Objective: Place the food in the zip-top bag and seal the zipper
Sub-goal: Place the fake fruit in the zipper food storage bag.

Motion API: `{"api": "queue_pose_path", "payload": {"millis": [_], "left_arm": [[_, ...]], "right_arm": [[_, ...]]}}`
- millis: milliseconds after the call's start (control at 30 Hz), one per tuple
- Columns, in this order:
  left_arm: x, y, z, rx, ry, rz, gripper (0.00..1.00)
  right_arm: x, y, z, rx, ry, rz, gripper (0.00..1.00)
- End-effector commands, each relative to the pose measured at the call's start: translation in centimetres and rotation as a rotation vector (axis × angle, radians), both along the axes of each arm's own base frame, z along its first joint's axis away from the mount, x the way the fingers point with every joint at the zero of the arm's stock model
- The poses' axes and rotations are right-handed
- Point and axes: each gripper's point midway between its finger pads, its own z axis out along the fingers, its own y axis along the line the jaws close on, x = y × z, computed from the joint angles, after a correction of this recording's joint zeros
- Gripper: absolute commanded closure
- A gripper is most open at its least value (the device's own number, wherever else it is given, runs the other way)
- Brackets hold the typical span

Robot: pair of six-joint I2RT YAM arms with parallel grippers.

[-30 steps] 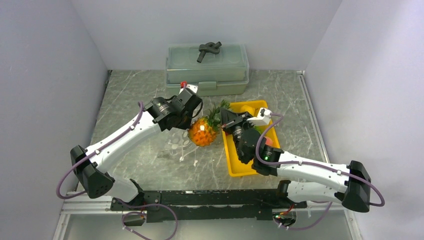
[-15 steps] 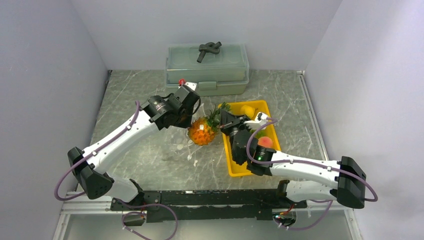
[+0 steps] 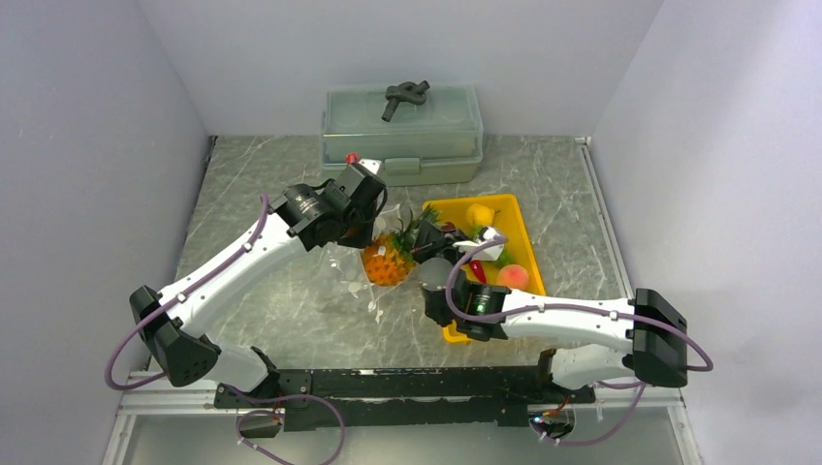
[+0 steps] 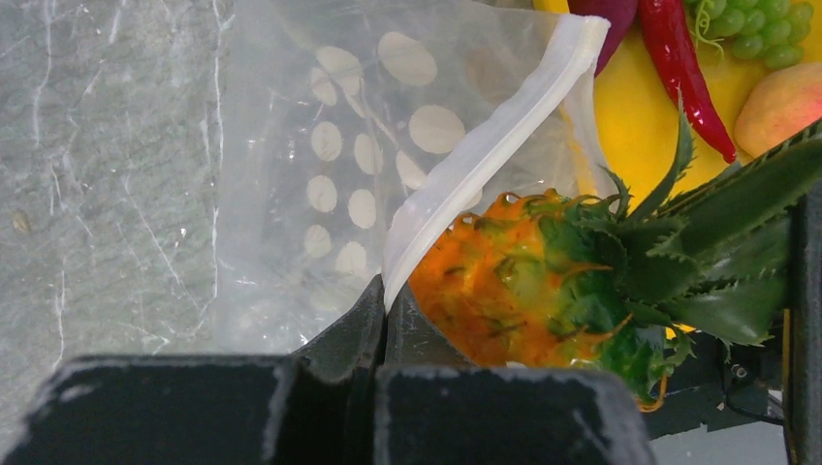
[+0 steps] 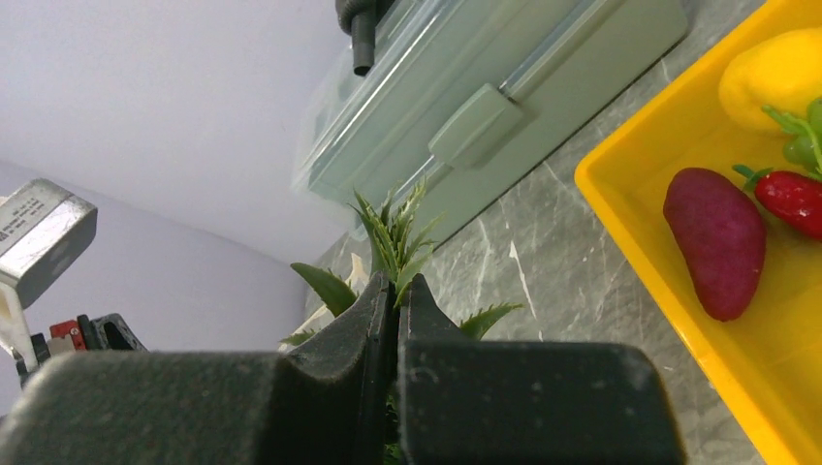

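Toy pineapple (image 4: 504,291) at the zip-top bag (image 4: 320,194) mouth, just left of the yellow tray (image 5: 775,358).
Your left gripper (image 4: 381,320) pinches the crinkly clear bag by its whitish zipper (image 4: 485,145); the bumpy orange pineapple sits against that strip. Your right gripper (image 5: 395,300) is clamped on its spiky green crown (image 5: 393,237). A push here may fold the limp mouth shut.

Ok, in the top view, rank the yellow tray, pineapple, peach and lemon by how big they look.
1. yellow tray, clearly the largest.
2. pineapple, crown included.
3. peach and lemon look about alike, so they are not ranked against each other.
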Motion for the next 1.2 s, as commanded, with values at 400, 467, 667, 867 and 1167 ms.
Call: {"api": "queue_pose_path", "payload": {"millis": [400, 467, 667, 867, 1167], "left_arm": [[0.7, 0.0, 2.9, -0.131, -0.056, 0.049, 1.00], [0.8, 0.1, 3.0, -0.137, -0.059, 0.050, 1.00], [0.9, 0.7, 3.3, -0.143, -0.069, 0.062, 1.00], [1.0, 0.9, 3.2, -0.145, -0.067, 0.063, 1.00], [1.4, 1.7, 3.6, -0.157, -0.097, 0.094, 1.00]], "right_arm": [[-1.4, 0.8, 0.6, -0.049, -0.086, -0.173, 1.00], [-1.9, 1.6, 0.2, -0.068, -0.097, -0.149, 1.00], [-2.7, 2.9, -0.7, -0.116, -0.102, -0.112, 1.00], [-3.0, 3.0, -0.9, -0.094, -0.100, -0.102, 0.98], [-4.3, 3.4, -0.3, -0.077, -0.108, -0.062, 0.61]]}}
